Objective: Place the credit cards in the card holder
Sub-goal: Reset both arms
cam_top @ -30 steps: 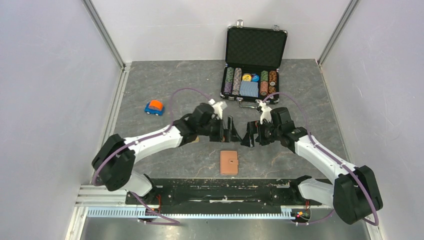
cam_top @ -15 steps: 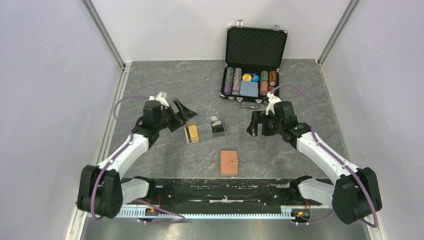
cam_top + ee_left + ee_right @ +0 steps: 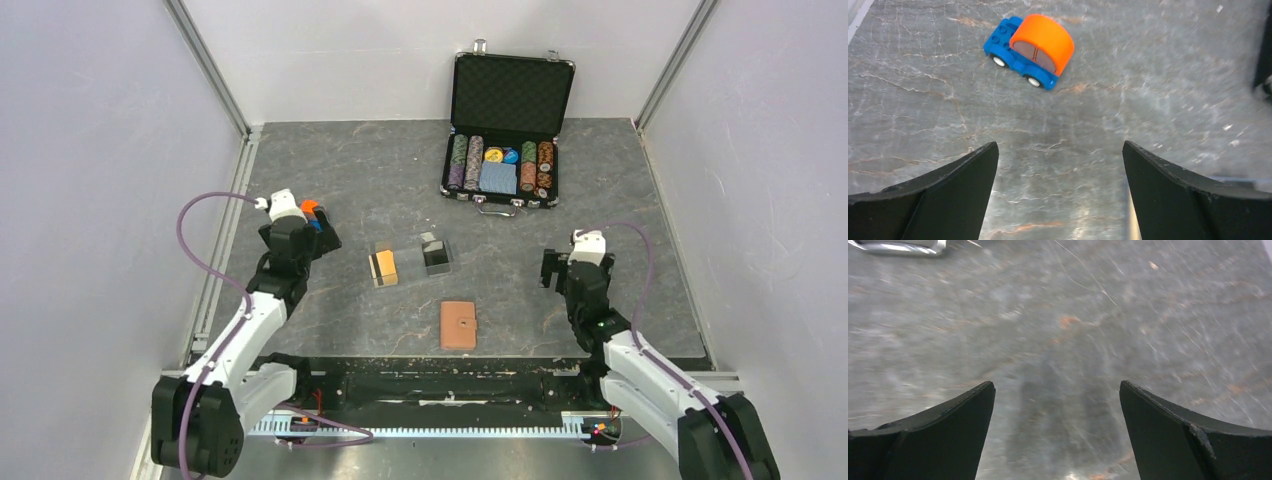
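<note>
The tan card holder [image 3: 459, 325] lies shut on the table near the front middle. Behind it, gold-orange credit cards [image 3: 384, 267] stand at one end of a small clear box and black cards [image 3: 435, 255] at the other. My left gripper [image 3: 314, 232] is open and empty at the left, well away from the cards; in the left wrist view [image 3: 1059, 146] its jaws stand wide over bare table. My right gripper [image 3: 556, 268] is open and empty at the right of the cards; the right wrist view [image 3: 1056, 385] shows only bare table between its jaws.
A blue and orange toy car [image 3: 1030, 50] sits just ahead of the left gripper and is partly hidden by it in the top view [image 3: 311, 209]. An open black poker-chip case [image 3: 503, 160] stands at the back; its metal handle [image 3: 898, 246] shows in the right wrist view.
Both arms have drawn back from the table's middle: the left swung out to the toy car, the right back to the right. The box of cards now shows.
</note>
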You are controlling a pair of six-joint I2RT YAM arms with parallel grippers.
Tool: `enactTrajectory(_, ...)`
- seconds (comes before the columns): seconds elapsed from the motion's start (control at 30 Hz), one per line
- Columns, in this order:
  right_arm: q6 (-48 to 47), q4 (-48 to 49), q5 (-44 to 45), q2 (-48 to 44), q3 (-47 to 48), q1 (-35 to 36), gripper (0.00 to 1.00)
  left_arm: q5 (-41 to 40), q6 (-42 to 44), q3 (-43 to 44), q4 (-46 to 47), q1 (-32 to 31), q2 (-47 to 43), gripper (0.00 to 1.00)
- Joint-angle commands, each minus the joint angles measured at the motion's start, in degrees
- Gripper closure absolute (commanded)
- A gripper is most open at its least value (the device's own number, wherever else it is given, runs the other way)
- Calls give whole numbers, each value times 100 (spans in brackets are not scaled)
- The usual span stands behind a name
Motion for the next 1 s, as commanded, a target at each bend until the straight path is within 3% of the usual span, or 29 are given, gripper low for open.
enactTrajectory(0.0, -675, 1840, 1279, 204, -670, -34, 2, 125, 1973, -715, 1864, 0, 1, 0)
enactTrajectory(0.2, -1441, 3910, 1000, 1100, -1063, -283, 2, 807, 2703, -1614, 4230, 13, 786, 0)
enactTrajectory(0.4, -1554, 6131, 253, 2022, -1868, -1013, 2, 1219, 2922, -1525, 5273, 139, 1906, 0)
enactTrajectory(0.53, -1703, 6505, -475, 2313, -1867, -1501, 2, 1643, 2906, -1454, 5684, 466, 2454, 0)
enactTrajectory(0.7, -1803, 8139, -1768, 3394, -2089, -1833, 2, 2375, 2757, -1836, 6816, 813, 2888, 0)
enactTrajectory(0.8, -1921, 6978, -1943, 3259, -1621, -1821, 2, 2358, 2749, -1791, 6698, 813, 2864, 0)
enactTrajectory(0.97, -1885, 7211, -1932, 3301, -1702, -1812, 2, 2200, 2684, -1742, 6604, 813, 2858, 0)
